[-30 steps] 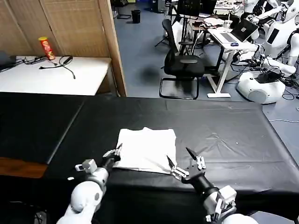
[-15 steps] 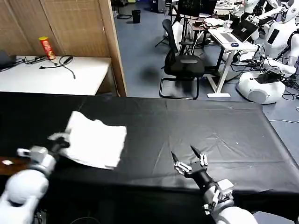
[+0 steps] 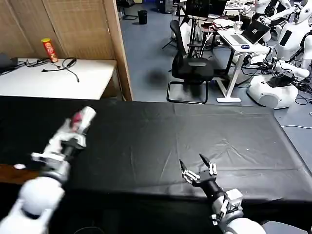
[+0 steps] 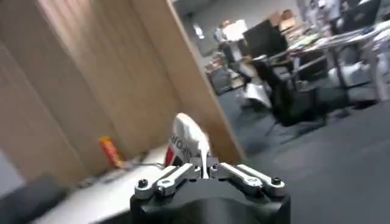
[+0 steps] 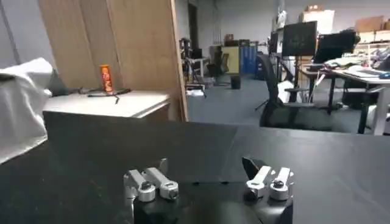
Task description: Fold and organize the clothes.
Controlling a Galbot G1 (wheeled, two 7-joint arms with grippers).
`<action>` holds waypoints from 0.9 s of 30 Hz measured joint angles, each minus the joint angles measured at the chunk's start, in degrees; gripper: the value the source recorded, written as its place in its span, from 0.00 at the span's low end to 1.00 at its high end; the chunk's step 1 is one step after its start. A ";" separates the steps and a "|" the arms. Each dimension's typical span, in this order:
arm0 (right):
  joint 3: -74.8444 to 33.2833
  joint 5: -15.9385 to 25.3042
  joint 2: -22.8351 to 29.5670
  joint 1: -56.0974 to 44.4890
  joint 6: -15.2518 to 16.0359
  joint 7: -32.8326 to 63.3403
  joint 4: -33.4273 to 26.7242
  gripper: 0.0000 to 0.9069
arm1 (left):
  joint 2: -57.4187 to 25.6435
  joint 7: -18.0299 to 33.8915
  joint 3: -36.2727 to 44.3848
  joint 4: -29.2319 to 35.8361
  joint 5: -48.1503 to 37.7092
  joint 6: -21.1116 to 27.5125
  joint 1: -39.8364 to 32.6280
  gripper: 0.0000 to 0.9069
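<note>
1. Left gripper (image 3: 84,117) raised above the left part of the black table (image 3: 234,131), arm angled up and away from the body. Its fingers (image 4: 177,175) are pinched together on the white T-shirt (image 4: 186,141).
2. The T-shirt hangs bunched at the fingertips, off the table surface; red-and-black print shows on the cloth in the left wrist view.
3. In the right wrist view the shirt (image 5: 21,106) shows as a white draped mass at the table's far left side.
4. Right gripper (image 3: 195,168) low over the near table edge, right of centre, jaws spread wide, holding nothing.
</note>
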State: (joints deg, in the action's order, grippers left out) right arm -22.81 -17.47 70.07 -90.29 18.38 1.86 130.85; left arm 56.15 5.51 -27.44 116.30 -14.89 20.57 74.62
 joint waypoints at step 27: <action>6.30 -14.33 -2.43 9.93 8.00 -0.21 -9.75 0.97 | 17.04 -3.53 19.32 -3.91 -5.44 -4.22 -9.05 0.97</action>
State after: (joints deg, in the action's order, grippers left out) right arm -16.51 -31.81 67.65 -80.36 26.38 1.65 121.10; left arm 73.19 1.98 -8.12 112.40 -20.33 16.35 65.56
